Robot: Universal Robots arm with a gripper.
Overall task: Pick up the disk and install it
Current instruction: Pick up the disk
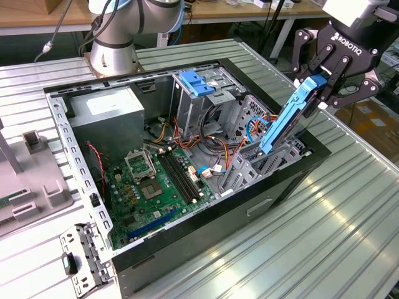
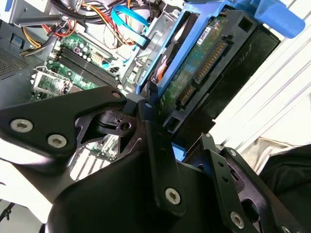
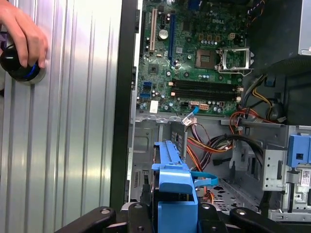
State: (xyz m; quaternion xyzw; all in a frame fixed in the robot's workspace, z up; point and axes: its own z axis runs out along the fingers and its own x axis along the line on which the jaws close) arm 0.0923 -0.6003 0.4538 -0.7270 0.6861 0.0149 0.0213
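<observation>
Plainly, the gripper [image 1: 319, 87] pinches the tilted disk [image 1: 283, 121] by its blue end; entering the bay [image 1: 240, 173] askew, it might jam or snag the cables [image 3: 206, 145].

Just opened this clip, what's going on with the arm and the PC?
The robot arm's gripper is shut on the disk, holding it by its upper end. The disk stands tilted over the open computer case, its lower end at the grey drive cage, not yet seated. In the first wrist view, a person's hand rests on a black round device on the table beside the case.
</observation>
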